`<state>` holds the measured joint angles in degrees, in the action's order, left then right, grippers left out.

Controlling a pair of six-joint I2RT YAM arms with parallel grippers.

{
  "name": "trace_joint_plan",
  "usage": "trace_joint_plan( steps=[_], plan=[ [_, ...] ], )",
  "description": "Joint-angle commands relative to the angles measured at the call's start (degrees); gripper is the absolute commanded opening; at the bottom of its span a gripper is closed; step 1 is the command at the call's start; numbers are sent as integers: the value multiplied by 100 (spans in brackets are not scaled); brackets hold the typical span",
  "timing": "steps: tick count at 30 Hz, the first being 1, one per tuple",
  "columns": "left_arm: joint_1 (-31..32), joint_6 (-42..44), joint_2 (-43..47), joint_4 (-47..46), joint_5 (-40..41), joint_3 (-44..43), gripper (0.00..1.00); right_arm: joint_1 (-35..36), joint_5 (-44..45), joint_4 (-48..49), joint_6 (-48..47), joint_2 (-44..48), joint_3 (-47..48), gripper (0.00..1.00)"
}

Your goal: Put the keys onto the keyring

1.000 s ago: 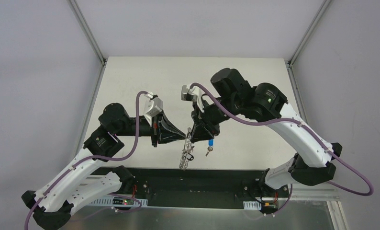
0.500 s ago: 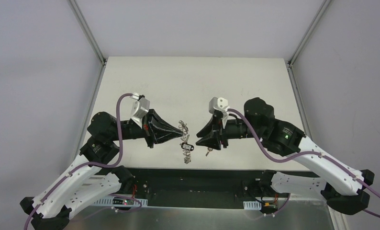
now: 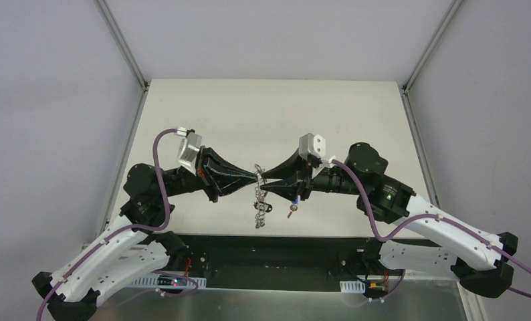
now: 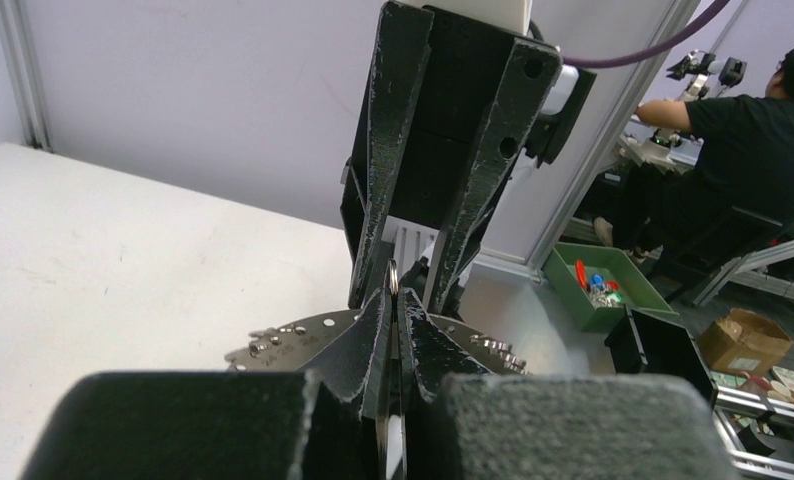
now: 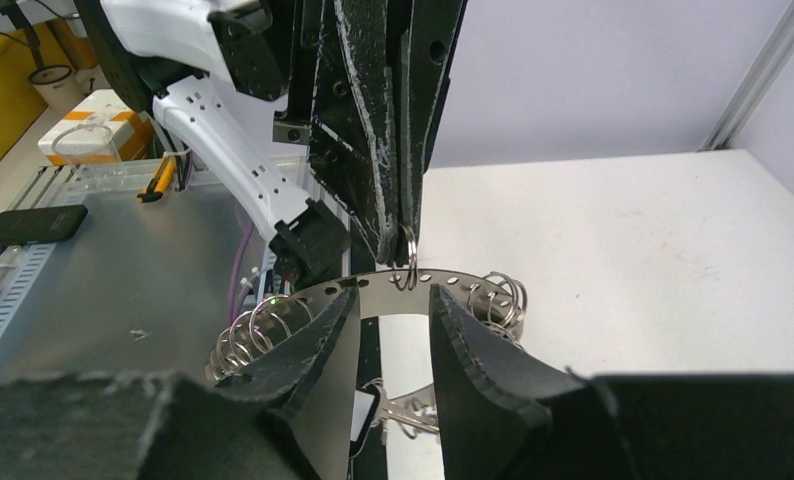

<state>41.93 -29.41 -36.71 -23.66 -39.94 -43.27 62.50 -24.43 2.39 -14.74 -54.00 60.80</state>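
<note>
The keyring (image 3: 259,202), a flat silvery band with holes and several wire loops, hangs above the table's near middle. My left gripper (image 3: 256,178) is shut on one small loop at its top (image 4: 396,272). My right gripper (image 3: 266,179) faces it tip to tip and is open. Its fingertips (image 5: 345,300) sit on either side of the band (image 5: 383,298) without pinching it. One key (image 5: 403,416) dangles from the ring below the band. A blue-capped key (image 3: 294,200) lies on the table just right of the ring.
The white table (image 3: 276,114) ends at a black strip (image 3: 269,251) by the arm bases. Metal frame posts (image 3: 122,43) stand at the back corners. Off the table, a green bin (image 4: 598,290) and a seated person show in the left wrist view.
My right gripper swung out to the right, then came in level until its tips met the ring. The left gripper lifted the ring slightly. The blue key stayed put.
</note>
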Motion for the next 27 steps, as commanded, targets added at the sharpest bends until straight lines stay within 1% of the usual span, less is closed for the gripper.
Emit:
trace_joint_plan(
  steps=[1, 6, 12, 27],
  plan=[
    [-14, -203, 116, -947, 92, 2, 0, 33, 26, 646, -152, 18, 87, 33],
    [-10, -247, 91, -1075, 26, 31, 0, 43, -17, 607, -177, -55, 149, 27],
    [-14, -293, 48, -1174, -105, 26, 0, 36, -95, 710, -115, -74, 195, 25],
    [-10, -295, 106, -1222, -115, 102, 0, 40, -377, 930, 167, -119, 304, 19]
  ],
)
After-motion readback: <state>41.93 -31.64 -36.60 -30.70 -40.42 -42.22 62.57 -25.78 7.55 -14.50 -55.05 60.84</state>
